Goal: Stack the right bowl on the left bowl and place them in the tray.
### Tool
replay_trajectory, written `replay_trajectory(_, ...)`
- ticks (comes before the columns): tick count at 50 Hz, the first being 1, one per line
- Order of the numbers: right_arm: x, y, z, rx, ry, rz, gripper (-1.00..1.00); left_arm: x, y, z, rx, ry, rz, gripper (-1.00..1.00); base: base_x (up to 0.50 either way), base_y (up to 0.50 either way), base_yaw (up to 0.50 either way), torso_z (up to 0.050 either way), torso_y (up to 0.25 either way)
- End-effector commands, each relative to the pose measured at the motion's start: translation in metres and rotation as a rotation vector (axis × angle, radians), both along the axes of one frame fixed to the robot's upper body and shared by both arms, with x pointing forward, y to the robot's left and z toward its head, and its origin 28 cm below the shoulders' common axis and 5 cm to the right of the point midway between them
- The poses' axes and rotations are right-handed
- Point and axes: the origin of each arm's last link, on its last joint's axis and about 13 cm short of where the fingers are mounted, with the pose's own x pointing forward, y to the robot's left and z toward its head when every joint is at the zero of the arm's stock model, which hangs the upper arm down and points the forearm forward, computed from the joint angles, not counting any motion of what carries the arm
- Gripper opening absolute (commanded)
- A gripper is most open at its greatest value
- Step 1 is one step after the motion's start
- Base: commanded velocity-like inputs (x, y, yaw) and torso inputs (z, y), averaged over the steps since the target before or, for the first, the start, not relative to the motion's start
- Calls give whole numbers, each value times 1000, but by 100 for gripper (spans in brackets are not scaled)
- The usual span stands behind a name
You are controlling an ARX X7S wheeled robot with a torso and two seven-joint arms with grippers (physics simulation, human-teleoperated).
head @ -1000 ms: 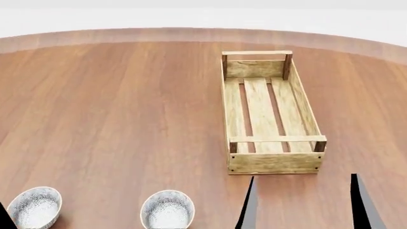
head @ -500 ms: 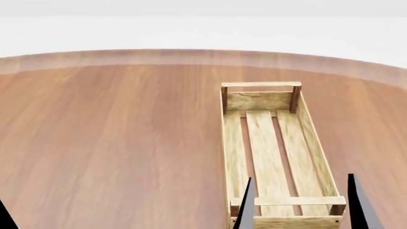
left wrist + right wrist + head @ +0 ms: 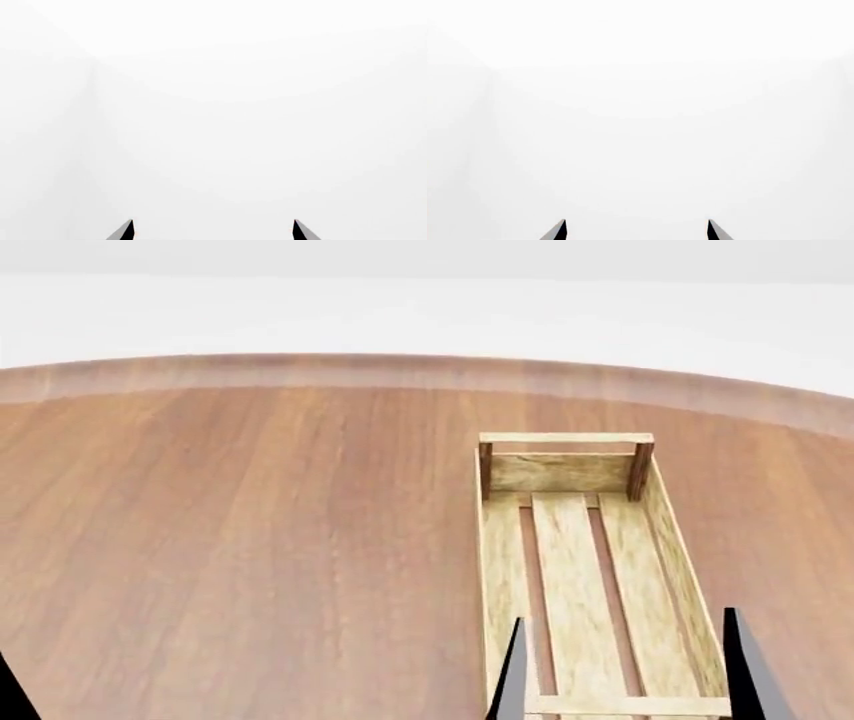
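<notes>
Both bowls are out of view in every frame. The tray (image 3: 561,472), a long light-wood crate with a slatted bottom, lies on the brown table (image 3: 240,540) right of centre in the head view, with nothing in it. My right gripper (image 3: 625,680) is open, its two dark fingers standing wide apart in front of the tray's near end. Only a dark sliver of the left gripper's fingers (image 3: 8,698) shows at the bottom left corner. In the wrist views the left gripper (image 3: 212,231) and the right gripper (image 3: 636,231) are both open and face plain white, holding nothing.
The round table's far edge (image 3: 400,370) curves across the upper part of the head view, with a white background behind it. Bare wood stretches left of the tray.
The head view has tilted upward: both bowls have slid out of the bottom of the picture and the tray sits lower in it. The grippers stay open.
</notes>
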Motion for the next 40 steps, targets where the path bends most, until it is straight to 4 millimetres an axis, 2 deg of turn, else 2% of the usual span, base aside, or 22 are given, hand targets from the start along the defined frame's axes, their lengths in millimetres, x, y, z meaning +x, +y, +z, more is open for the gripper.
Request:
replay_trajectory(1, -1, -1, -1, -30, -25, -8, 100, -1, 2, 1, 13, -18, 23, 100, 0, 0, 0, 0, 0)
replay_trajectory(8, -1, -1, -1, -17, -24, 3, 100, -1, 2, 1, 14, -19, 21, 100, 1, -41, 0, 0, 0)
replay_trajectory(32, -1, 0, -2, -14, -23, 4, 100, -1, 3, -2, 14, -11, 19, 100, 16, -500, 0, 0, 0)
replay_trajectory(40, 0, 0, -2, -10, -10, -2, 100, -1, 3, -2, 12, -10, 21, 100, 0, 0, 0, 0, 0)
